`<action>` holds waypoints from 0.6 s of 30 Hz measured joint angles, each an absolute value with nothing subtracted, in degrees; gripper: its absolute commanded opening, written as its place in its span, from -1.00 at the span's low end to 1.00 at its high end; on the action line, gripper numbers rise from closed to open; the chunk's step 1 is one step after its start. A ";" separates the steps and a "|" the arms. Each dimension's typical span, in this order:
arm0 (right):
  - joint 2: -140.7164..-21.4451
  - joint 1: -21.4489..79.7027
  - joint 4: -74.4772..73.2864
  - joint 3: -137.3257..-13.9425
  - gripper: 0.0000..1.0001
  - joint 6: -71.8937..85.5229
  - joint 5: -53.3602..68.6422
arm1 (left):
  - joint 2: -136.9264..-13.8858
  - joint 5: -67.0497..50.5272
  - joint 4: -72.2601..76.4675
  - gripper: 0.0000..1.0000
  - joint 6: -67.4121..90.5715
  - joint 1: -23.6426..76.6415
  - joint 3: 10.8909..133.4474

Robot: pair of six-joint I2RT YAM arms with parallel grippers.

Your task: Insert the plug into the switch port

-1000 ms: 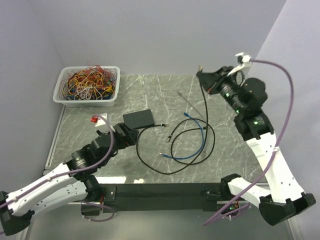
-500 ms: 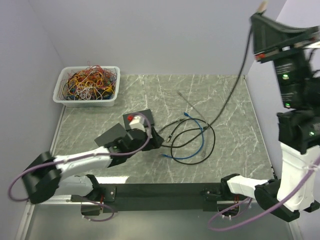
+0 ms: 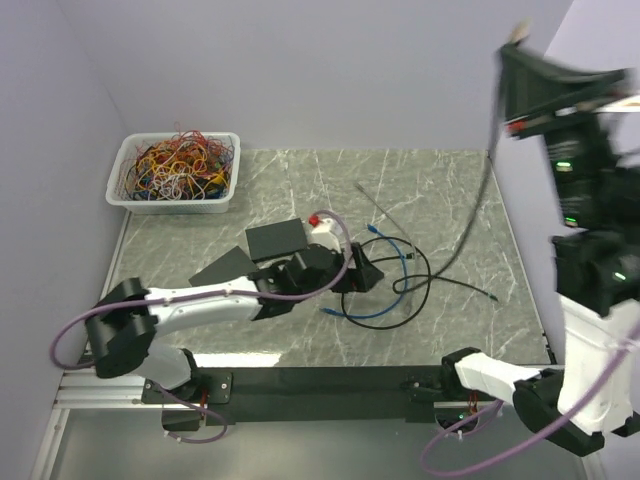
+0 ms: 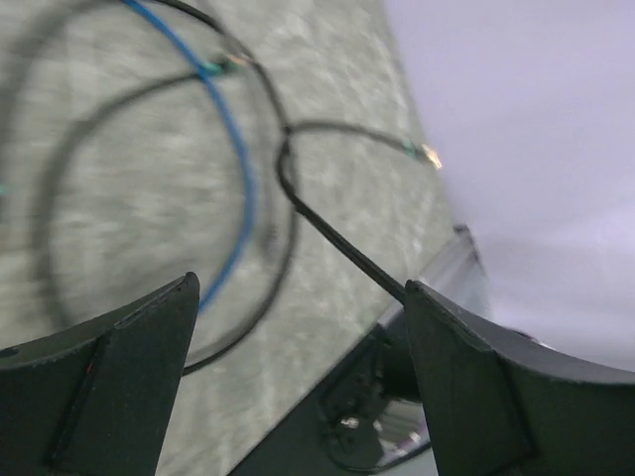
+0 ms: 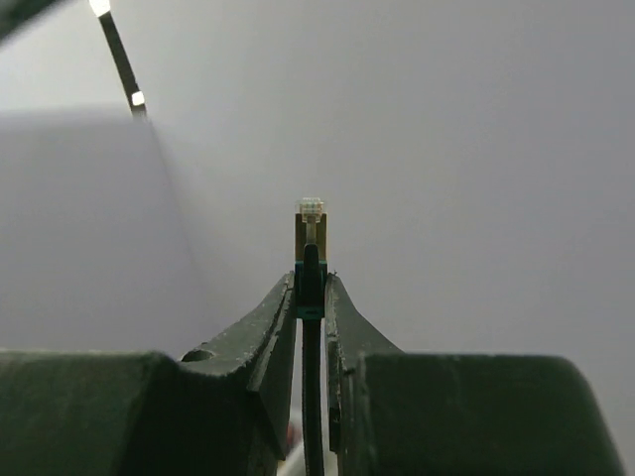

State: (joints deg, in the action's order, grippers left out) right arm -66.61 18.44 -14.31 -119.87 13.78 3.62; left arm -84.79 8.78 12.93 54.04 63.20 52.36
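The plug (image 5: 312,213), clear with a green boot, points straight up between the fingers of my right gripper (image 5: 311,288), which is shut on it. In the top view that gripper (image 3: 512,52) is raised high at the right, and the plug's black cable (image 3: 470,215) hangs down to the table. The switch (image 3: 278,238) is a flat black box left of centre; its ports cannot be made out. My left gripper (image 3: 365,275) is stretched past the switch over the cable loops. Its jaws (image 4: 301,288) are open and empty above the black cable (image 4: 337,243).
A white tray (image 3: 122,195) of tangled coloured wires stands at the back left. A blue cable (image 3: 385,312) and black loops (image 3: 425,285) lie mid-table. A loose cable end (image 3: 492,297) lies near the right edge. A thin grey cable (image 3: 380,205) lies behind the loops.
My right gripper rose from the table's back right to high up, lifting the plug and its cable. My left arm swept right, from beside the switch to over the loops.
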 measured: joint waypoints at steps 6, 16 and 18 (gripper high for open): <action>-63.09 19.09 -11.29 -88.95 -1.00 14.92 7.31 | -72.20 17.50 -3.33 0.87 52.88 55.51 51.66; -82.70 37.58 -13.02 -74.56 -1.00 12.80 5.39 | -50.28 22.17 -19.62 0.99 48.38 32.99 42.96; -85.56 41.25 -12.78 -74.54 -1.00 12.16 5.06 | -51.05 19.86 -20.73 0.99 47.27 26.17 42.22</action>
